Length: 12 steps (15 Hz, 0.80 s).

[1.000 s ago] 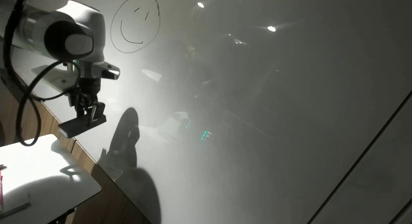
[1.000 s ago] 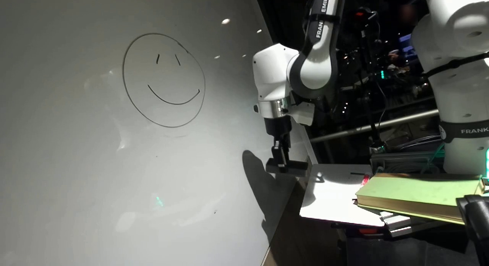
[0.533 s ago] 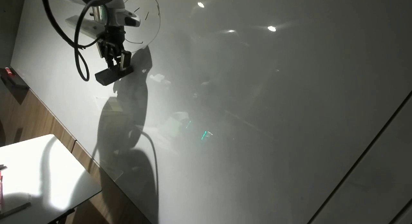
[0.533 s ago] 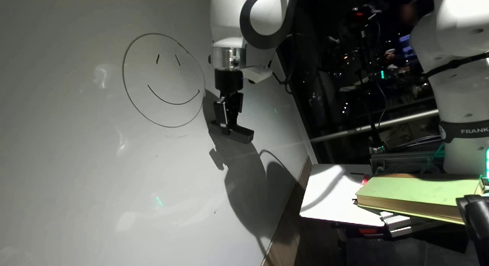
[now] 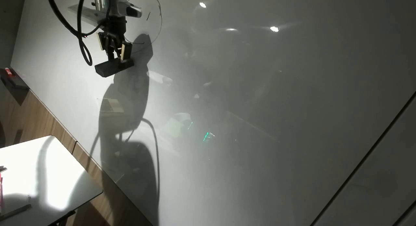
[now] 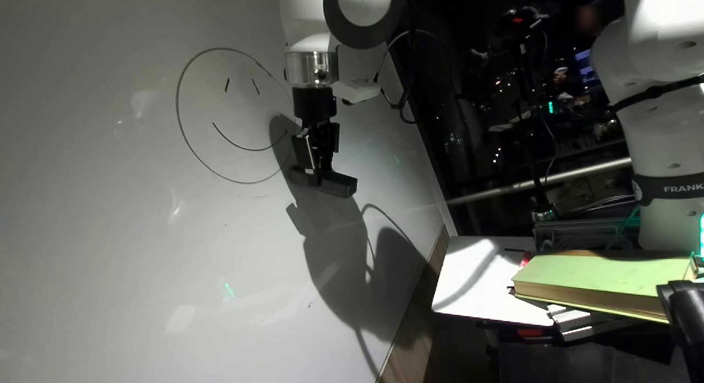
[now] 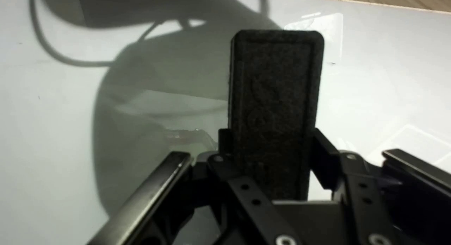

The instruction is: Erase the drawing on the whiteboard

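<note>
Dark-marker smiley drawing (image 6: 235, 116) is seemingly awaiting all erasing on the glossy white whiteboard (image 6: 154, 245), ten o'clock in an exterior view from our black hand (image 6: 320, 173); we're clamping an oblong black felt-like eraser (image 7: 276, 90).

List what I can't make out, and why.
In an exterior view: left side of the drawing, behind the robot arm.
In an exterior view: background objects, too dark to name.
In the wrist view: lower left corner of the dark block, behind the gripper.
</note>
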Tool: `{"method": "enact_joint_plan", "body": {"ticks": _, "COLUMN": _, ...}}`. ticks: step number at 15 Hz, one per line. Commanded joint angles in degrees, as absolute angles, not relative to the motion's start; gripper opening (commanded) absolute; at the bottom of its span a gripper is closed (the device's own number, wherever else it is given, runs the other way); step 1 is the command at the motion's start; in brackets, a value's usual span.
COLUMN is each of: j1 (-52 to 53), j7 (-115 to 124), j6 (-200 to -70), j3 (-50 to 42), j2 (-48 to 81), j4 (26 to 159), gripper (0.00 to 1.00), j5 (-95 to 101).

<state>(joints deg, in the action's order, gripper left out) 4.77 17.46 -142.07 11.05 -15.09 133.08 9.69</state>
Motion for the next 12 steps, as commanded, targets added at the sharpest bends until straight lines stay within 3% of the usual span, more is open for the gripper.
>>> {"method": "enact_joint_plan", "body": {"ticks": 1, "j1": 4.6, "j7": 18.2, "j6": -140.8, "j3": 11.9, "j2": -13.3, "j4": 125.9, "gripper": 0.3, "j5": 9.9}}
{"method": "enact_joint_plan", "body": {"ticks": 12, "j1": 3.2, "j7": 16.5, "j6": -131.3, "j3": 10.0, "j2": -11.9, "j4": 113.4, "gripper": 0.3, "j5": 11.0}}
